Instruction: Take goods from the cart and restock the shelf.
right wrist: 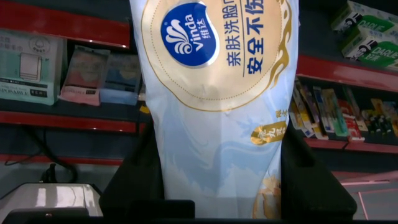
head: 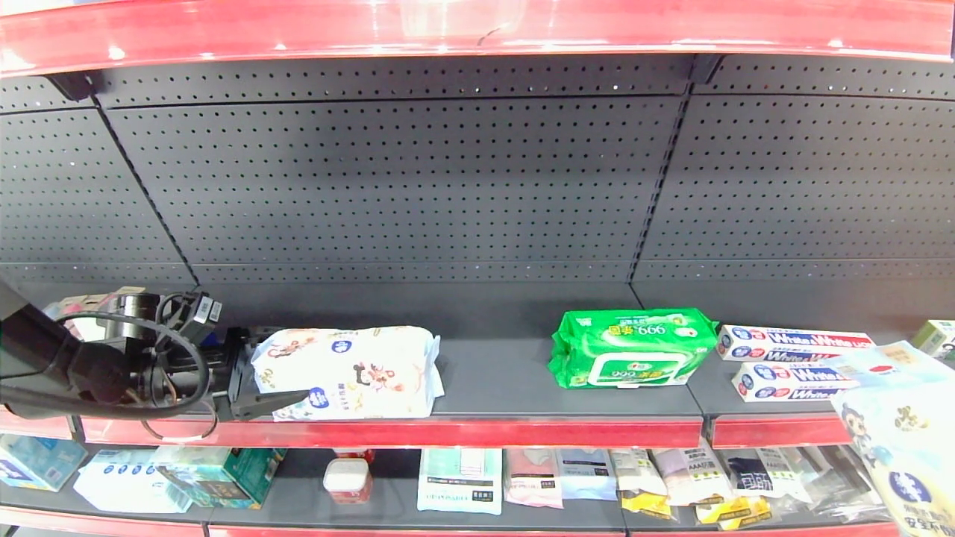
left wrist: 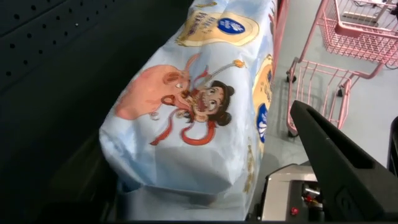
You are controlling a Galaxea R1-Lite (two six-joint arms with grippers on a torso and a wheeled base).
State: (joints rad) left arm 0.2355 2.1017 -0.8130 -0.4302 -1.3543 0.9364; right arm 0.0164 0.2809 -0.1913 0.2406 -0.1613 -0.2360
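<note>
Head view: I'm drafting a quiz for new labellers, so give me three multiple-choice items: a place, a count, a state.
1. Where does the green wipes pack lie? A. lower shelf B. middle shelf, beside the toothpaste boxes C. in a cart
2. How many toothpaste boxes lie there? A. one B. two C. four
3. The right gripper is: A. open, empty B. shut, empty C. shut on a tissue pack
Answers: B, it rests on the middle shelf next to the boxes. B, two boxes lie side by side. C, the pack sits between its fingers.
</note>
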